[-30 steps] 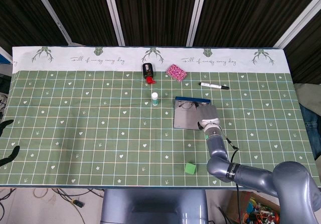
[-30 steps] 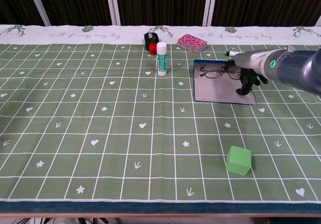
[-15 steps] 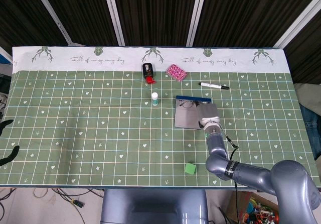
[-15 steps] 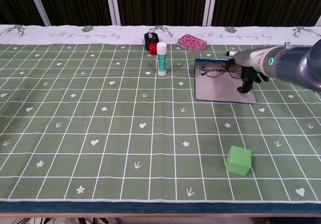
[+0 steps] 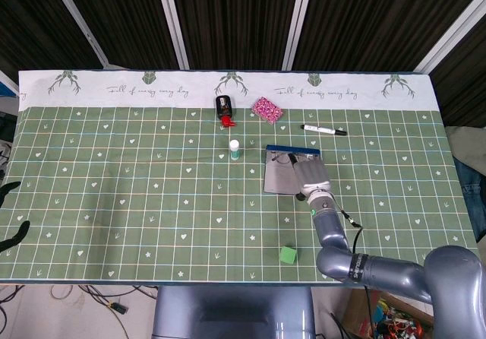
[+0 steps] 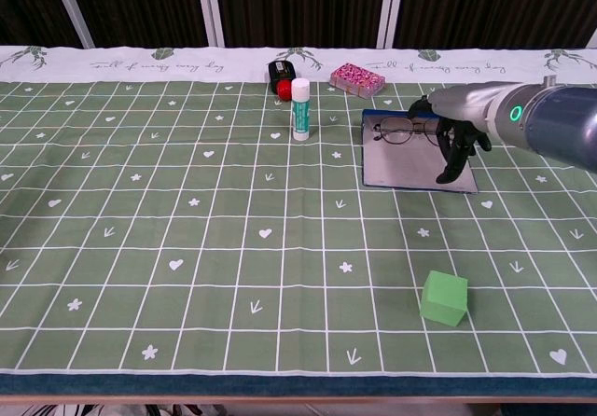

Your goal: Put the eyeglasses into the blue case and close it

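Note:
The blue case lies open and flat on the green cloth right of centre, its grey lining up; the head view shows its blue far edge. The eyeglasses rest folded out on the case's far part. My right hand hovers over the case's right side, by the glasses' right end. Dark fingers point down to the lining and another reaches past the frame. It holds nothing that I can make out. In the head view the right hand covers the case's right half. My left hand shows only as dark, spread fingertips at the left edge.
A white glue stick stands left of the case. Behind it lie a black bottle with a red cap and a pink box. A marker lies beyond the case. A green cube sits near the front edge.
The right hand has opened wider over the case by the glasses' right end. The case and glasses nudged slightly away. Left hand unchanged.

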{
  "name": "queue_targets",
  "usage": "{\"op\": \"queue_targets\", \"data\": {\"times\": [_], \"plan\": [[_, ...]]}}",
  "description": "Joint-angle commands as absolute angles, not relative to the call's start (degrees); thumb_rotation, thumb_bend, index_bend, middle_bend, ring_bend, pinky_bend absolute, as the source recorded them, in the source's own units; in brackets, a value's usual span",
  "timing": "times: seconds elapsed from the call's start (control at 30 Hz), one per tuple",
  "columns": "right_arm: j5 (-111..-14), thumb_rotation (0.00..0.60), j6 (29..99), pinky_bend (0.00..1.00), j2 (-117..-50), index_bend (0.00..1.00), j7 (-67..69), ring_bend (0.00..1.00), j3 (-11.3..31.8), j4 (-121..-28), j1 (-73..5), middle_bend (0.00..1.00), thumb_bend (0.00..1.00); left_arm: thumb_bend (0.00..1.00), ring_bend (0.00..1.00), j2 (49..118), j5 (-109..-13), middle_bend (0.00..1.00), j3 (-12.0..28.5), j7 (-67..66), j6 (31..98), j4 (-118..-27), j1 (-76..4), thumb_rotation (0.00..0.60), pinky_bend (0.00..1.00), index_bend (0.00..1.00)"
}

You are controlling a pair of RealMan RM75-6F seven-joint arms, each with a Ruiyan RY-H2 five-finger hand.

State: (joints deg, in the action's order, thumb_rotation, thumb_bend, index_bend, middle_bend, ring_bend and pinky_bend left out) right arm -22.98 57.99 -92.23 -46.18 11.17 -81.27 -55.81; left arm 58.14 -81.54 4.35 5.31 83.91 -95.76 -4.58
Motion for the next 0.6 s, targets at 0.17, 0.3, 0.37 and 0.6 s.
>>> {"op": "queue_targets", "data": {"times": [0.17, 0.3, 0.37, 0.6], "plan": [[-36.0, 0.6, 64.0, 0.32, -94.1, 0.16, -36.5, 0.4, 8.9, -82.9, -50.1, 0.37, 0.13, 0.31, 0.0, 58.2, -81.7, 0.0, 4.3, 5.2, 83.9, -95.9, -4.6, 0.6, 0.0, 0.16], [-40.7, 0.6, 65.6, 0.32, -96.5, 0.18, -33.6, 0.4, 7.7, -79.7, -48.4, 0.37, 0.18, 0.31, 0.0, 58.2, -81.6, 0.0, 4.3, 5.1, 83.9, -95.9, -4.5, 0.6, 0.0, 0.16], [-42.0, 0.6, 65.8, 0.32, -97.4, 0.18, -32.7, 0.39, 7.3, -78.4, -47.7, 0.36, 0.19, 0.31, 0.0, 58.2, -81.5, 0.0, 4.3, 5.1, 83.9, -95.9, -4.5, 0.6, 0.0, 0.16], [-44.6, 0.6, 65.4, 0.25, -99.8, 0.18, -30.6, 0.3, 7.2, -75.1, -46.0, 0.27, 0.19, 0.31, 0.0, 58.3, -81.4, 0.0, 4.3, 4.8, 84.0, -95.8, -4.5, 0.6, 0.0, 0.17]]}}
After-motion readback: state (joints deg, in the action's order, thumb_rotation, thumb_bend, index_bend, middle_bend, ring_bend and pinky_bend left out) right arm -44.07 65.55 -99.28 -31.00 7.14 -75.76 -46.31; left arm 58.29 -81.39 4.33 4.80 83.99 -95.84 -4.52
